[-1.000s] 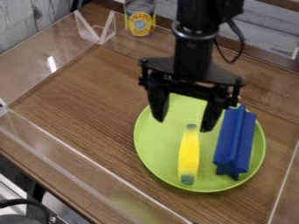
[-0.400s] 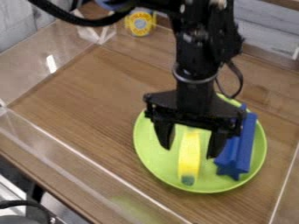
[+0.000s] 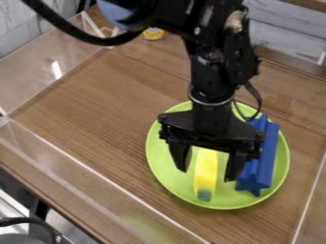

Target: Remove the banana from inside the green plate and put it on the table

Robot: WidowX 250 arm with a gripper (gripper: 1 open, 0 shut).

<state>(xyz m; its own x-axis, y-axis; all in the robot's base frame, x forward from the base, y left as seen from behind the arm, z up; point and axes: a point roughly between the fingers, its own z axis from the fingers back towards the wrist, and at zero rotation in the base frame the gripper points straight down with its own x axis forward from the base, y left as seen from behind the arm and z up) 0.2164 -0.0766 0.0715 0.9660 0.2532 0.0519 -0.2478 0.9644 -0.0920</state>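
The yellow banana (image 3: 205, 175) lies inside the lime-green plate (image 3: 163, 163) at the front right of the brown table (image 3: 90, 105). My black gripper (image 3: 212, 162) points straight down over the plate, open, with one finger on each side of the banana's upper half. That upper part of the banana is partly hidden behind the fingers (image 3: 182, 158). Nothing is gripped. I cannot tell whether the fingertips touch the plate.
A long blue ridged block (image 3: 258, 158) lies in the plate right beside the banana, close to the right finger. Clear acrylic walls (image 3: 38, 143) border the table. A yellow-labelled can (image 3: 154, 33) stands at the back.
The gripper has come down from above the plate, so its open fingers now straddle the banana. The banana and blue block have not moved.
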